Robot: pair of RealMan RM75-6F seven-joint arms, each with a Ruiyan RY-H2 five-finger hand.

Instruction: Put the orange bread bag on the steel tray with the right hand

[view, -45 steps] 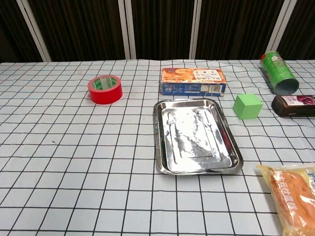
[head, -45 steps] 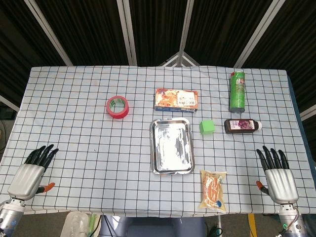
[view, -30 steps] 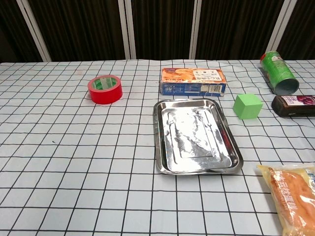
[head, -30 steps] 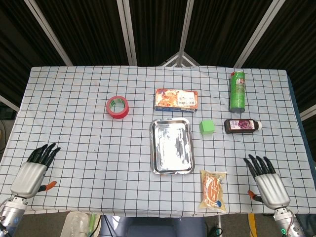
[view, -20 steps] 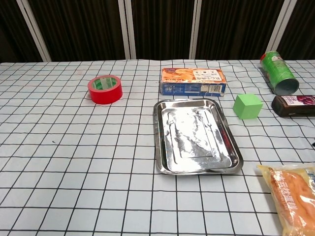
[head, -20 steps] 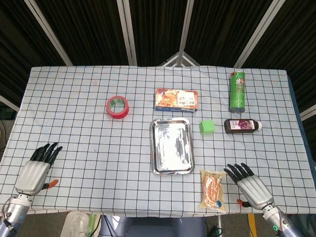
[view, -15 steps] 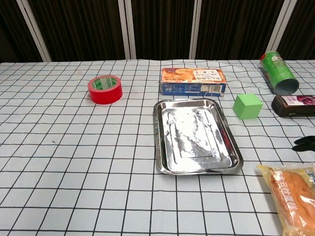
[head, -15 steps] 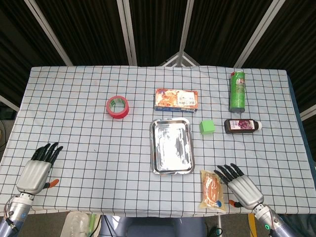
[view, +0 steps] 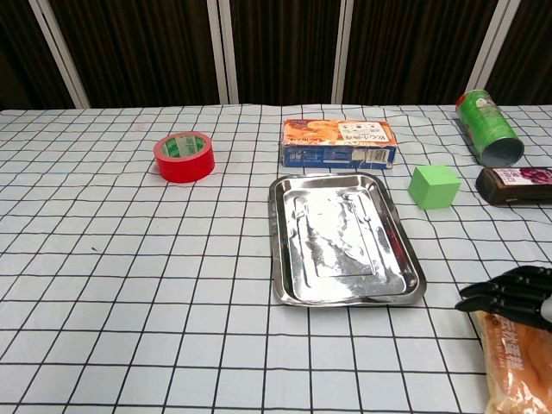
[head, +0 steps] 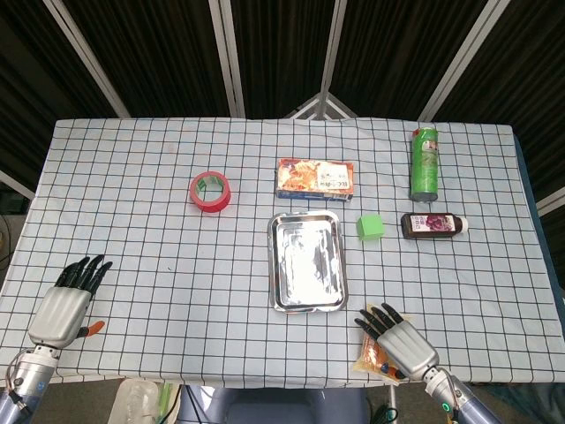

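The right hand (head: 399, 340) has moved left along the near edge of the table since the earlier frames, where it hovered well to the right of the bread bag (head: 369, 353). It is now over the bag and covers most of it in the head view, fingers spread and pointing toward the steel tray (head: 306, 261). In the chest view its dark fingertips (view: 504, 291) reach over the bag's far end (view: 517, 362). The fingers are apart and not closed on the bag; whether the palm touches the bag cannot be told. The bag has not shifted: it lies flat near the table's front edge, just beyond the tray's near right corner and off the tray. The left hand (head: 64, 300) has barely moved, resting released with its fingers extended at the near left corner of the table.

The tray (view: 343, 239), the red tape roll (head: 210, 192), the green block (head: 371, 227), the snack box (head: 315, 179), the green can (head: 424, 163) and the dark bottle (head: 432, 224) sit where they were. The snack box shows an orange picture and a blue band with white text in the chest view (view: 339, 143), too small to read. The printing on the can and on the dark bottle is also unreadable.
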